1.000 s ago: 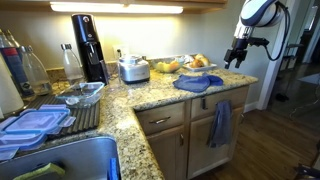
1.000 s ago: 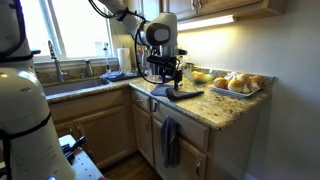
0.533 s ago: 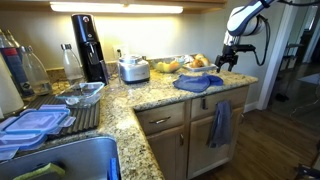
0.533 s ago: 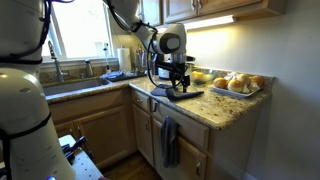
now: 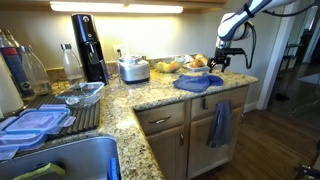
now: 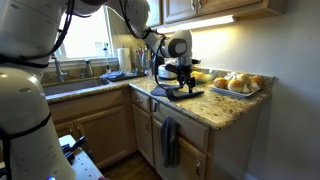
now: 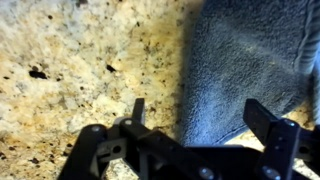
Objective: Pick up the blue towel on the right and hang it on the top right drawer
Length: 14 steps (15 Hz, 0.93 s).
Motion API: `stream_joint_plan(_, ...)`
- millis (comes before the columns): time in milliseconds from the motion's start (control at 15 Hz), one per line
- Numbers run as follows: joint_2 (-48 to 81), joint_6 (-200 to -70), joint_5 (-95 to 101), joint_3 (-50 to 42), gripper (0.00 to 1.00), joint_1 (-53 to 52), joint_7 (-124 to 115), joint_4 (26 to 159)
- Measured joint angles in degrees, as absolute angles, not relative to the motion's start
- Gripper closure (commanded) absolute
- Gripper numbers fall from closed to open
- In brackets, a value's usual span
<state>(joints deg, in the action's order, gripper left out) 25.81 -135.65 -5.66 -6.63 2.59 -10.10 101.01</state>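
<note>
The gripper point(image 5: 216, 64) hangs over the granite countertop point(image 5: 150, 93) at the corner of the kitchen unit, pointing down, with its fingers spread wide and nothing between them. In the wrist view the gripper point(image 7: 200, 118) straddles the towel's edge: one finger point(image 7: 137, 110) is over bare granite point(image 7: 80, 60), and the other is over the cloth. Contact with the cloth cannot be determined. The blue towel point(image 5: 197, 83) lies in a loose heap on the countertop near the front edge, directly above the top right drawer point(image 5: 232, 96); it fills the right part of the wrist view point(image 7: 250, 70). In an exterior view the gripper point(image 6: 177, 84) is just above the towel point(image 6: 180, 94). A darker slate towel point(image 5: 221, 123) hangs in front of the cabinet below the drawer. A tray of what look like onions point(image 6: 236, 85) sits behind the blue towel.
</note>
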Motion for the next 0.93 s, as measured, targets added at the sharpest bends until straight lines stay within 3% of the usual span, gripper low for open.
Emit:
stream_joint_plan(600,35.2,-135.7,-6.1,-6.6,0.00,3.2,-11.0,91.1)
stream_joint_plan(667,36.0,-135.7,-6.4,-6.6,0.24,3.4,-11.0,90.3)
stream_joint_plan(933,38.1,-135.6,-7.9,-6.3,0.47,3.9,-11.0,87.8)
